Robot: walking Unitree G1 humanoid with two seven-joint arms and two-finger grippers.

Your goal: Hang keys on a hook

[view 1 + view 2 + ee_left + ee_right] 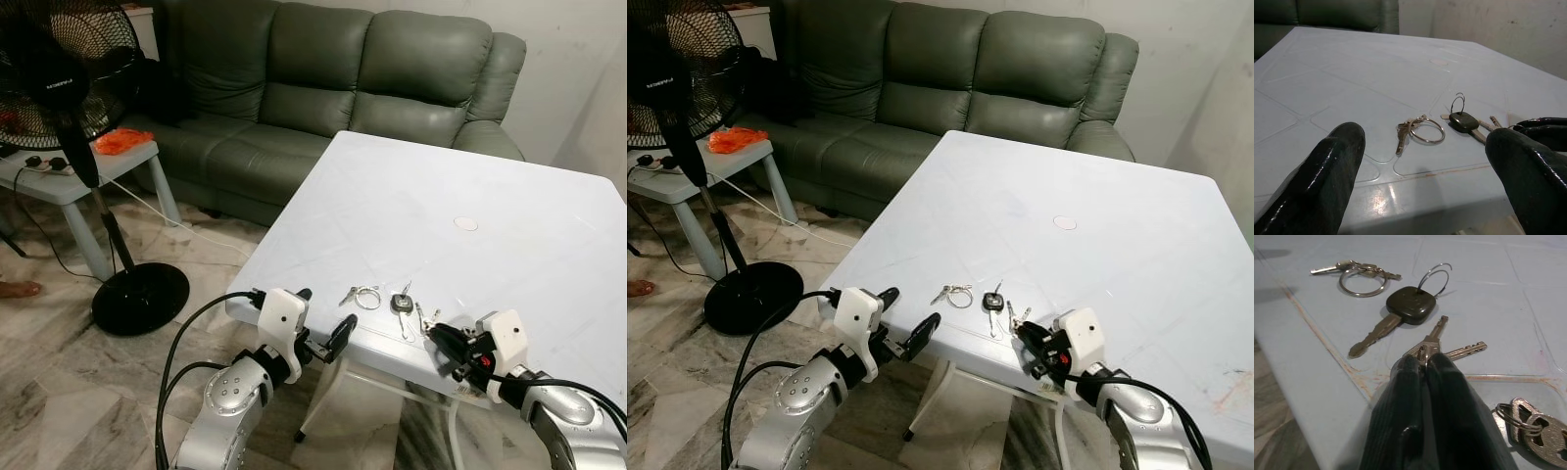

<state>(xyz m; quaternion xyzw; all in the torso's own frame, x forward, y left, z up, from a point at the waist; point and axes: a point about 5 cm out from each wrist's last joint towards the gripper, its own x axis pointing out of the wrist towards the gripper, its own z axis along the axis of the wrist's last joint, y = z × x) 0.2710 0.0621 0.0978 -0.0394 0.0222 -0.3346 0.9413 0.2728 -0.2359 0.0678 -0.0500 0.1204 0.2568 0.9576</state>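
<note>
Near the front edge of the white table lie a key ring with small keys and a black-headed key with a thin wire loop on its head. My right gripper rests on the table's edge, shut on a pair of silver keys where they join. Another bunch of keys lies beside its fingers. My left gripper is open at the table's front left edge, facing the key ring from a short way off.
A green leather sofa stands behind the table. On the left are a black pedestal fan with its round base on the tiled floor, and a small grey side table carrying an orange item. A person's foot shows at the far left.
</note>
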